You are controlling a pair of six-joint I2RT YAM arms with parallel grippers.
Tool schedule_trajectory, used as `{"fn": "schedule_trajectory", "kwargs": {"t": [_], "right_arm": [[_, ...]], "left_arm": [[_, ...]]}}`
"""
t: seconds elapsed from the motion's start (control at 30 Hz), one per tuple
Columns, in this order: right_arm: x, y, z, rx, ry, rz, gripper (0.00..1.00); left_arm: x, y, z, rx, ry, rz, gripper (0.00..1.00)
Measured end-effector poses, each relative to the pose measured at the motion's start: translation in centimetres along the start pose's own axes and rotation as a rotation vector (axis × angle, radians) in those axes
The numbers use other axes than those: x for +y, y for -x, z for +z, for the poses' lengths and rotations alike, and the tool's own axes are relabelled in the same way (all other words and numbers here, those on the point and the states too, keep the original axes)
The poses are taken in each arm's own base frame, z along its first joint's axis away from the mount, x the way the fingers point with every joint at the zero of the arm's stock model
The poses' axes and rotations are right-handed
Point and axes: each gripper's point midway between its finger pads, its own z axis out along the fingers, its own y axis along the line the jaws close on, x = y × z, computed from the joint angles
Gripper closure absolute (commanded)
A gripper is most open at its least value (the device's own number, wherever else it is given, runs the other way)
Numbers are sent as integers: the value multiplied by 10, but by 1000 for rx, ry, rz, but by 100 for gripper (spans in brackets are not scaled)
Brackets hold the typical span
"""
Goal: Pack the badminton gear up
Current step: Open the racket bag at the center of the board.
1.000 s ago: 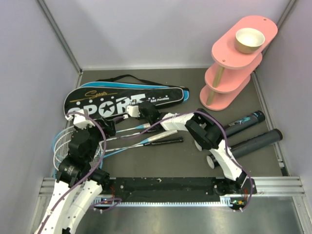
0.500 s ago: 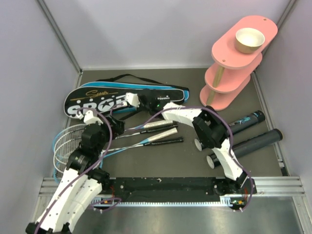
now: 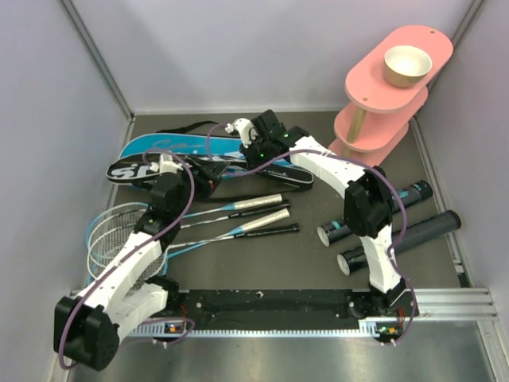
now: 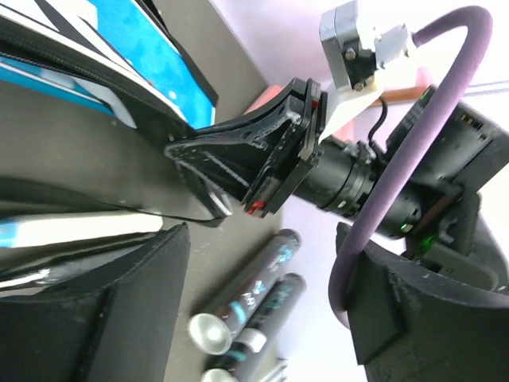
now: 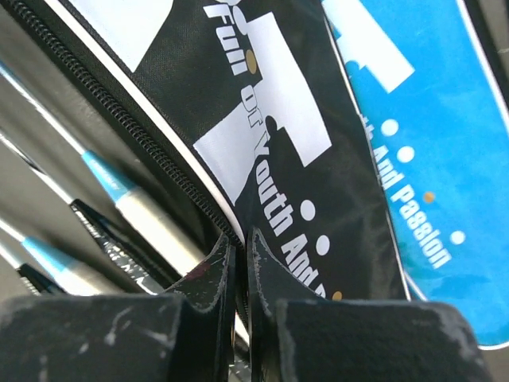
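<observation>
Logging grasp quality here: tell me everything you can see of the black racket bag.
The black bag is soft fabric, long and racket-shaped, printed with white blocks, dots and lettering, with a zipper along its edge. It lies across the table at the back left, against the blue bag, behind the rackets. The right pincer is shut on its zippered edge; the open left pincer is close by.

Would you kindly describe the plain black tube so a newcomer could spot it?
Find the pink three-tier stand in the far right corner. In front of it lie two black tubes side by side. Yours is the nearer tube, plain, while its neighbour carries pale lettering.
</observation>
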Motion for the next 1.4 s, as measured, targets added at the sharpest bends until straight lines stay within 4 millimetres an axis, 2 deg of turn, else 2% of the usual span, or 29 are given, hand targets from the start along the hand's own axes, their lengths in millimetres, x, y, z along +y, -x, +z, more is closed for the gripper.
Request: {"fn": "schedule_trajectory", "kwargs": {"t": [0.1, 0.23, 0.3, 0.37, 0.43, 0.5, 0.57, 0.73, 0.93, 1.07, 1.17, 1.3, 1.4], "right_arm": [[3, -4, -2, 8, 38, 74, 100], [12, -6, -3, 15, 73, 134, 100], [14, -6, -3, 20, 81, 151, 100], [16, -7, -4, 24, 91, 160, 100], [18, -8, -4, 28, 99, 165, 100], [20, -9, -5, 31, 107, 169, 100], [21, -9, -5, 32, 111, 175, 100], [24, -9, -5, 35, 126, 187, 100], [27, -13, -4, 44, 134, 207, 100], [29, -26, 2, 71, 140, 209, 100], [29, -31, 3, 84, 134, 182, 100], [31, -28, 0, 76, 125, 144, 100], [21, -17, -11, 40, 87, 160, 100]], "left_arm": [[-3, -2, 16, 15, -12, -98, 30], [4, -6, 31, 33, 8, -212, 30], [5, -5, 33, 20, 7, -245, 30], [8, -1, 34, -11, 4, -259, 37], [9, 6, 34, -48, -4, -258, 40], [10, 13, 35, -77, -10, -256, 30], [15, 23, 35, -104, 0, -253, 10], [37, 35, 42, -127, 60, -195, 7], [42, 43, 51, -95, 72, -149, 12], [50, 39, 42, -64, 43, -86, 10], [52, 35, 22, -69, -9, -4, 7], [36, 44, -6, -146, -100, 109, 3], [30, 57, -26, -219, -96, 163, 2]]}}
